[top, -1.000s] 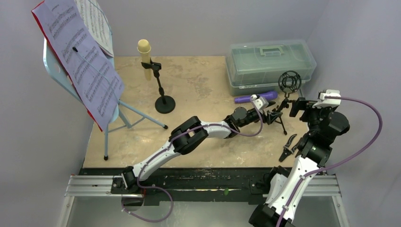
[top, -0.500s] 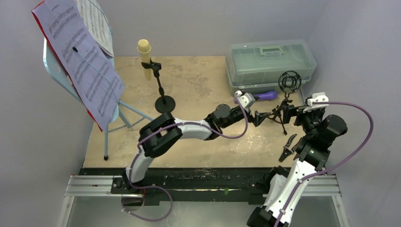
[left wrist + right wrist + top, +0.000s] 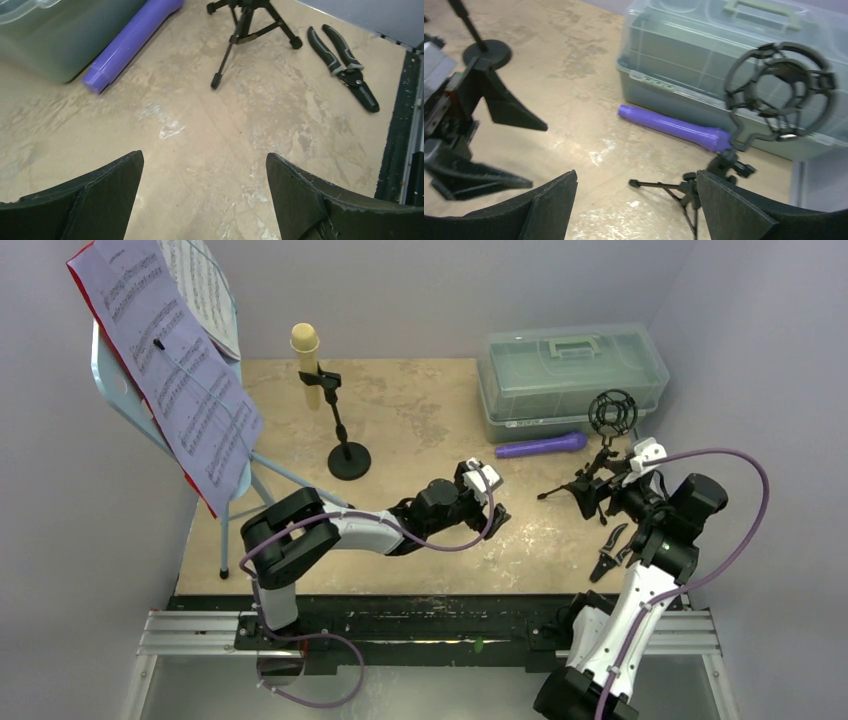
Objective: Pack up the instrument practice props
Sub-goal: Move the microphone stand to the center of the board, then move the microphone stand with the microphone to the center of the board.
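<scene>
The light-blue music rest (image 3: 112, 388) stands at the far left with sheet music (image 3: 180, 380) and a red folder (image 3: 84, 288). The cream microphone (image 3: 305, 340) sits in a black round-base holder (image 3: 348, 460). The purple microphone (image 3: 540, 446) lies against the box, also in the left wrist view (image 3: 130, 42) and the right wrist view (image 3: 674, 127). The black tripod mic holder (image 3: 611, 414) stands at the right, empty (image 3: 781, 95). My right gripper (image 3: 600, 496) is open, its jaws (image 3: 636, 200) high above the tripod legs (image 3: 684, 187). My left gripper (image 3: 498, 510) is open and empty over bare table (image 3: 205, 170).
A translucent grey-green box with a handle (image 3: 570, 370) stands at the back right. Small black pliers (image 3: 608, 552) lie near the right front edge, also in the left wrist view (image 3: 345, 67). Grey walls close in on three sides.
My left arm has drawn back to the left, away from the tripod holder. My right gripper has moved left and slightly down, still high above the tripod legs.
</scene>
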Robot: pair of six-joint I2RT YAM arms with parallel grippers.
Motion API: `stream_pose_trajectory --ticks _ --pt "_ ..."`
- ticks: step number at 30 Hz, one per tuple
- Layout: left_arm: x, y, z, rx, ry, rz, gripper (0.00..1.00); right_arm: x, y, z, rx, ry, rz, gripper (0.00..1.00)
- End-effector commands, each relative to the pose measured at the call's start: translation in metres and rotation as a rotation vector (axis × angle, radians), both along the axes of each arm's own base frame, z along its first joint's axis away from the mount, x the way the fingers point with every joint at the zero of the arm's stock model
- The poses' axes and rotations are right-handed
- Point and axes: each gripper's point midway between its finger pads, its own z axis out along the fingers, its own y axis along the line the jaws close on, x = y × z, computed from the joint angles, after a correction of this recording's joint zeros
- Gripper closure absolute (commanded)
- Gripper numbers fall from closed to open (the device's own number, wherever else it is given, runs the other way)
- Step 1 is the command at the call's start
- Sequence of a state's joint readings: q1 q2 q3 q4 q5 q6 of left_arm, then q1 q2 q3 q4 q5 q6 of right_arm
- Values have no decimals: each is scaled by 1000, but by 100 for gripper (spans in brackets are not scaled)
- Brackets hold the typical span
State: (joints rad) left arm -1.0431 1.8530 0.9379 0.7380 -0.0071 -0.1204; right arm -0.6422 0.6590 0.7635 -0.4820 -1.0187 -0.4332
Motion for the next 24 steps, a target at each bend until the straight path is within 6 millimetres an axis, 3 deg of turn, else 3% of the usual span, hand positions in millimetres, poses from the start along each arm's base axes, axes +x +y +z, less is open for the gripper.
stream_pose_trajectory --ticks 1,6,11,17,24 --pt "22 37 9 0 44 135 8 -5 32 -3 28 17 194 8" --pt "53 76 11 -2 78 322 7 0 59 -26 25 104 312 9" --pt "81 114 17 51 30 541 7 1 73 -35 5 131 381 8" --pt "114 169 19 121 -16 836 7 2 75 -35 0 127 379 8" --pt "135 215 30 137 -40 1054 6 6 70 -39 -18 132 347 7"
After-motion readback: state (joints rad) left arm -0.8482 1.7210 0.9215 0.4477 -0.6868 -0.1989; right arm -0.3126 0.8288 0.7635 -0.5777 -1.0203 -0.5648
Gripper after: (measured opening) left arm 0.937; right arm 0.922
